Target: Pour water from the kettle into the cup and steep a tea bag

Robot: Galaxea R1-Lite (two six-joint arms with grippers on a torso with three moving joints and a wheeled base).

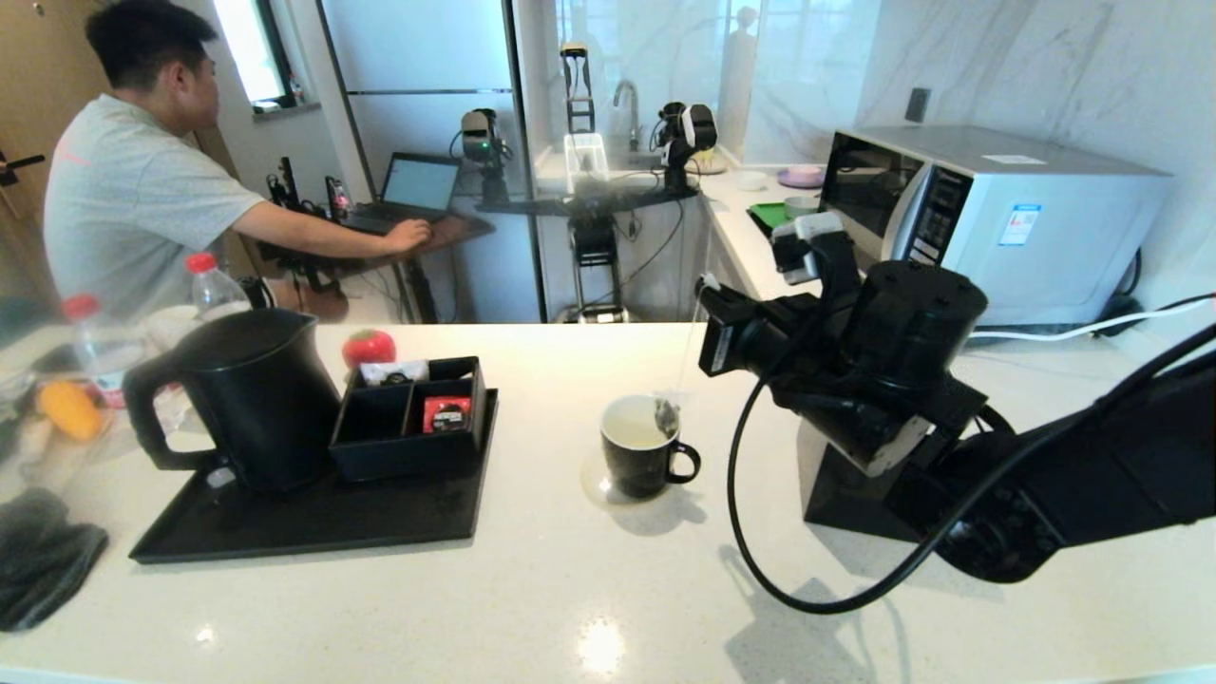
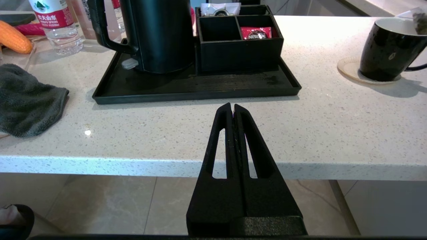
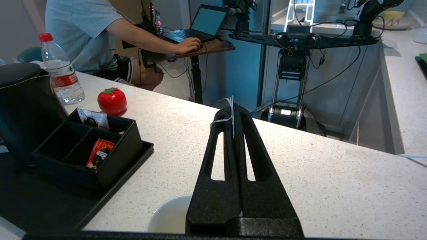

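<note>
The black kettle (image 1: 252,394) (image 2: 156,33) stands on the tray at the left, handle outward. At mid-counter the black cup (image 1: 641,456) (image 2: 387,50) sits on a round coaster, liquid showing in its white interior. The greyish tea bag (image 1: 665,415) (image 2: 421,21) hangs at rim height over the cup's handle side. Its thin white string (image 3: 232,116) runs up to my right gripper (image 1: 708,285) (image 3: 232,108), which is shut on the string above and behind the cup. My left gripper (image 2: 232,106) is shut and empty at the counter's front edge, out of the head view.
A black tray (image 1: 285,532) carries the kettle and a compartment box (image 1: 408,418) with a red sachet (image 1: 446,413). A red tomato-shaped object (image 1: 369,347), water bottles (image 1: 214,285) and a dark cloth (image 1: 38,560) lie left. A microwave (image 1: 997,218) stands back right; a seated person is far left.
</note>
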